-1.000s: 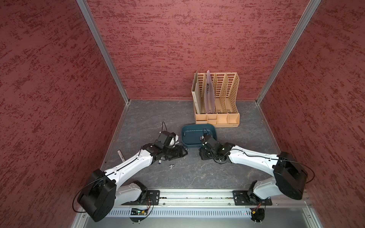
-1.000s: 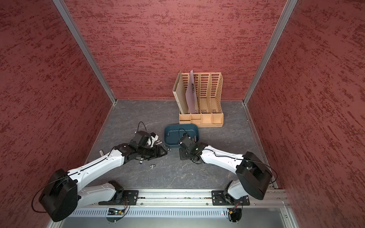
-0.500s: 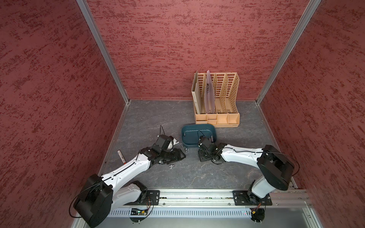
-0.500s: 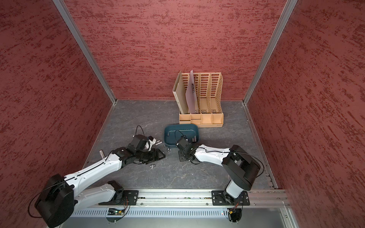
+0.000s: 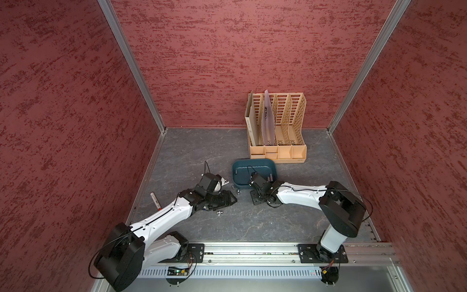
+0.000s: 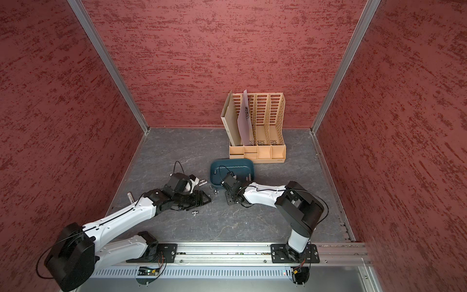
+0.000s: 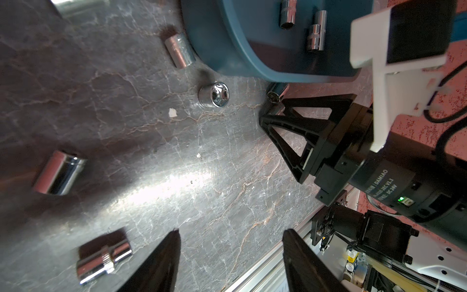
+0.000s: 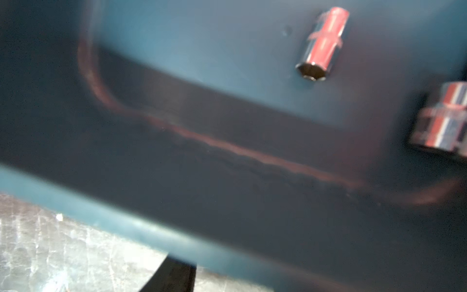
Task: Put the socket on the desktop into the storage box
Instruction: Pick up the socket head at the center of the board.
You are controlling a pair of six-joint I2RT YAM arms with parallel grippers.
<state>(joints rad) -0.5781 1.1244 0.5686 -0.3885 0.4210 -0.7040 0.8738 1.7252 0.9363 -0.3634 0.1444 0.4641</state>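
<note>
Inside a booth of rough red walls (image 5: 227,63) and aluminium corner posts (image 5: 133,65), loose chrome sockets (image 7: 214,94) lie scattered on the veined dark-grey desktop (image 5: 252,222). They sit just near and left of the teal storage box (image 5: 265,166), which holds at least two more. The left gripper (image 7: 231,232) hovers spread and empty. Whether the right gripper (image 7: 267,117), at the box's near wall, grips anything cannot be told. A tan file rack (image 5: 290,151) stands against the far wall.

The left wrist view shows 5 sockets (image 7: 213,94) on the worktop (image 7: 177,164) and 3 in the 1 storage box (image 7: 222,45) (another shiny piece (image 7: 75,5) is cropped). There is also 1 file rack (image 5: 283,151).
</note>
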